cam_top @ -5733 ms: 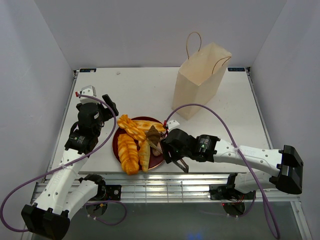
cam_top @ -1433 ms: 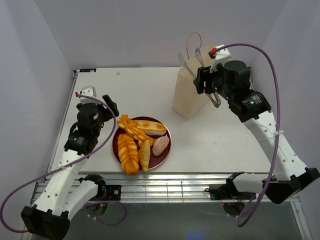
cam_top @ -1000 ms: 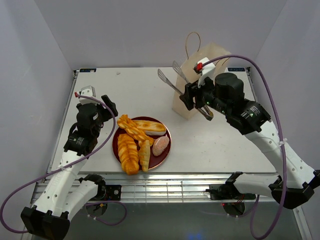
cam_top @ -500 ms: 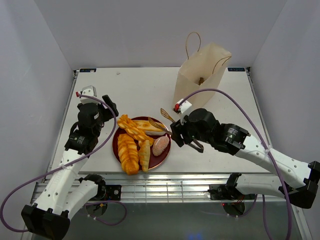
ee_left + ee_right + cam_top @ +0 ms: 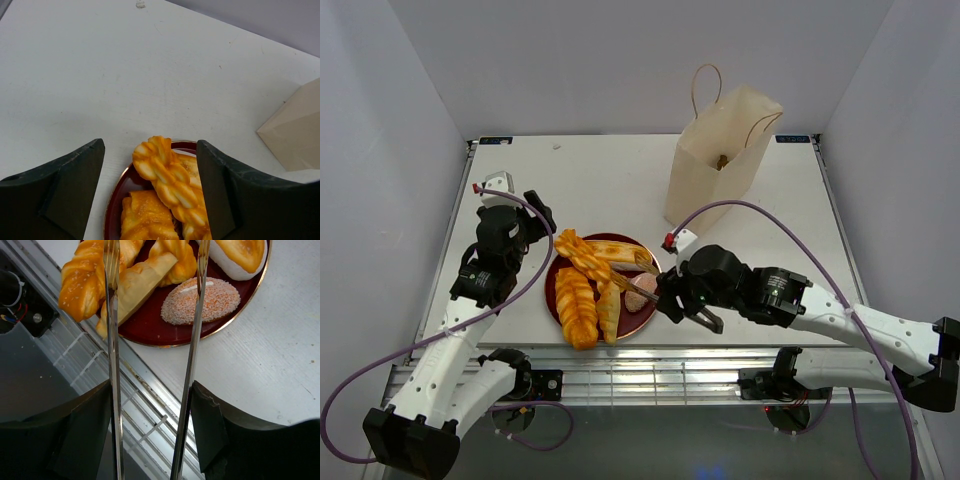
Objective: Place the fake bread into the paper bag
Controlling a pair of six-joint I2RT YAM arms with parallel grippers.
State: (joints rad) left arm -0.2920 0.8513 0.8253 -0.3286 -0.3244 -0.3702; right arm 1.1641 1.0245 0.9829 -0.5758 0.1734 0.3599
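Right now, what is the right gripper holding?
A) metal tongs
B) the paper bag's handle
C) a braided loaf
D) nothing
A: the right gripper is clamped on the metal tongs, whose two arms stand apart above the fake bread on the dark red plate.

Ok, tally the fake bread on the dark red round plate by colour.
Glossy golden-orange pastries: 3 (twisted braid, wide braid, wedge)
Pale long roll: 1
Pinkish-brown speckled oval bun: 1
Total: 5
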